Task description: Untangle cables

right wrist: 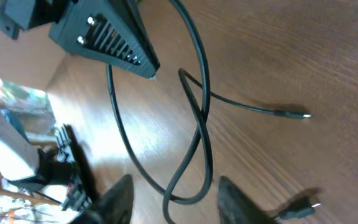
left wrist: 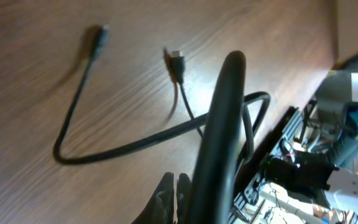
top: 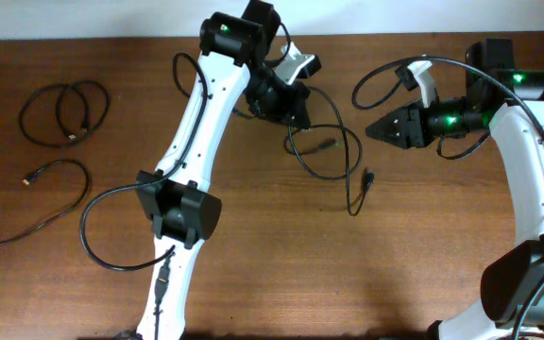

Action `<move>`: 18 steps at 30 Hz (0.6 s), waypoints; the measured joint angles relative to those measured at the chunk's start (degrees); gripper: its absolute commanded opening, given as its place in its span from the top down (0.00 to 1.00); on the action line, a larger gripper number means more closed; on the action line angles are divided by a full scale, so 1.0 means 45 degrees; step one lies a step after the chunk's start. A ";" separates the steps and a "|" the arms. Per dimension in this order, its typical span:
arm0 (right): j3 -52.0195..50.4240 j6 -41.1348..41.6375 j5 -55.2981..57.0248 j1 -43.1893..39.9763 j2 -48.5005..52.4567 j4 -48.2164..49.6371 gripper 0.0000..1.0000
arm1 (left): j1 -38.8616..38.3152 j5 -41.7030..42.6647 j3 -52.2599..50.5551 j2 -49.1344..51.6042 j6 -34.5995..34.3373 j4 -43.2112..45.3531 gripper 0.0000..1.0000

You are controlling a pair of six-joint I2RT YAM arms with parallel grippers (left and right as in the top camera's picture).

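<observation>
A tangle of thin black cable hangs from my left gripper between the arms, one plug end [top: 367, 178] trailing toward the front. My left gripper [top: 289, 106] sits at the tangle's left side. In its wrist view the left gripper [left wrist: 174, 194] is shut on the cable, which hangs above the wood just ahead. My right gripper [top: 372, 129] points left at the tangle's right edge. The right gripper [right wrist: 176, 202] is open, its fingers [right wrist: 120, 198] clear of the cable.
Two separate cables lie at the table's left: a coiled one [top: 62, 113] at the back and a looser one [top: 41, 203] in front of it. A near loop of the held cable [left wrist: 219, 130] crosses the left wrist view. Plug ends [right wrist: 297, 115] lie right of the loop.
</observation>
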 measured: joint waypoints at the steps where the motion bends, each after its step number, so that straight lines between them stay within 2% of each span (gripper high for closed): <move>1: 0.0000 0.0034 0.0126 0.0005 0.0000 0.0010 0.49 | -0.0024 0.0107 0.0000 0.0000 0.0126 0.0005 1.00; 5: 0.0000 0.0015 0.0733 0.0078 0.0000 0.0146 0.49 | -0.0194 0.0525 0.0000 0.0000 0.0695 0.0044 1.00; 7: 0.0000 0.0019 0.1297 0.0287 0.0024 0.0141 0.58 | -0.0398 0.0733 0.0000 0.0000 0.0835 0.0117 1.00; 9: 0.0000 0.0073 0.1647 0.0505 0.0185 0.0136 0.58 | -0.0529 0.0840 0.0000 0.0000 0.0918 0.0121 1.00; 13: -0.0092 0.0005 0.2142 0.0821 0.0758 0.0126 0.96 | -0.0525 0.0928 0.0000 0.0000 0.0928 0.0126 1.00; 18: -0.0384 0.0015 0.2288 0.0850 0.0996 -0.0257 0.96 | -0.0525 0.0933 0.0000 0.0000 0.0928 0.0189 1.00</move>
